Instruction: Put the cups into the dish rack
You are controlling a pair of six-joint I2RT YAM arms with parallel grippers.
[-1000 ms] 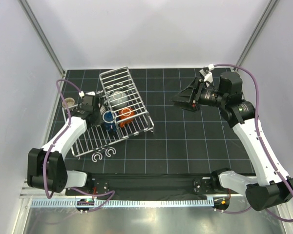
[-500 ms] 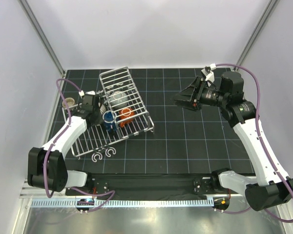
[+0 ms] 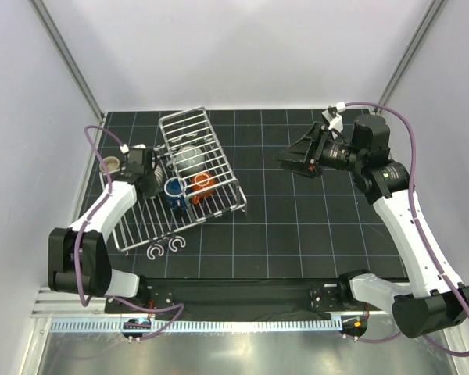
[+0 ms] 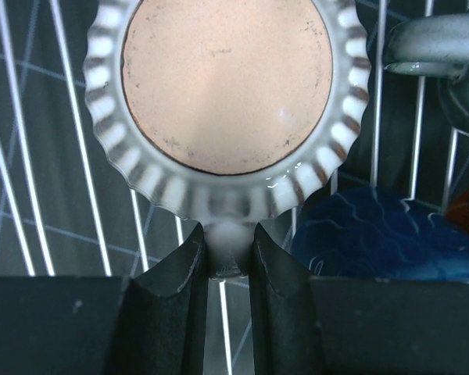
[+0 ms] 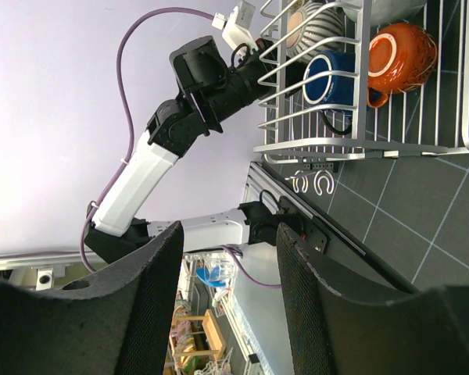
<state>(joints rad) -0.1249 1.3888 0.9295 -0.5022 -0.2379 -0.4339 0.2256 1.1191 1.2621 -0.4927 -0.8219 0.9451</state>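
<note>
Plainly, the job looks most of the way through. The speckled grey cup (image 3: pixel 189 156) and the orange-red cup (image 3: pixel 202 183) sit on the lower wires of the dish rack (image 3: pixel 141 225), under its raised shelf. The dark blue cup (image 3: pixel 173 190) sits just beside the orange one, on the side nearer the flat tray. A fourth, the striped cup (image 4: pixel 227 86), is in the left end effector (image 4: pixel 227 262), whose fingers are clenched on its small handle. It hangs mouth-down over the rack wires, close beside the blue cup, so I judge it is being set down and is not yet let go. What is left is the small tan cup (image 3: pixel 109 164), standing on the worktop (image 3: pixel 313 226) just outside the rack's left edge. The right end effector (image 3: pixel 295 162) is part open and carries nothing, hovering over the worktop well apart from the rack. Two white hooks (image 3: pixel 166 248) lie just in front of the tray.

Some things are hard to read. From above, the left wrist covers the striped cup almost wholly. The left wrist view cuts off the blue and orange cups at its edge and does not show whether the striped cup's rim touches the wires. Whether the blue cup stands under the raised shelf or on the open tray, I cannot tell. The grey cup shows only through the wires.
</note>
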